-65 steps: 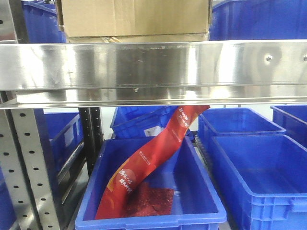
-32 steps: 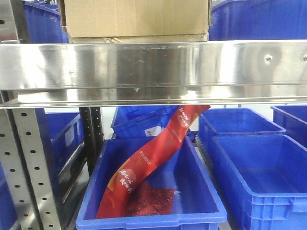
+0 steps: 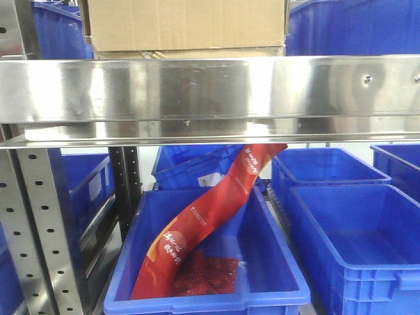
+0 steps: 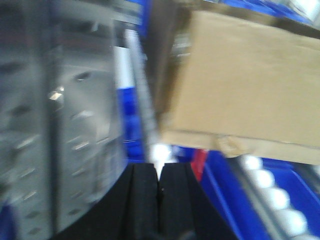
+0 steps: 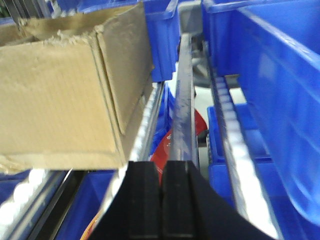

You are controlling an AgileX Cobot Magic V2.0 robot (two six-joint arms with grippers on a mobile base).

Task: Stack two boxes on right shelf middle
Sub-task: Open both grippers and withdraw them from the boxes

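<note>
- The boxes (image 3: pixel 187 26) are seen stacked on the shelf (image 3: pixel 210 88), the large one above the flat one (image 3: pixel 190 52).
- A topple is risked if they are brushed.
- The left tool (image 4: pixel 158 187) and right tool (image 5: pixel 161 192) are closed, empty.

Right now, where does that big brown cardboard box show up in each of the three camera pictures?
Front view: cardboard box top centre, above the steel shelf rail.
Left wrist view: upper right, above the shut left gripper.
Right wrist view: upper left, beside the shut right gripper.
Shared landmark: the red bag below.
</note>
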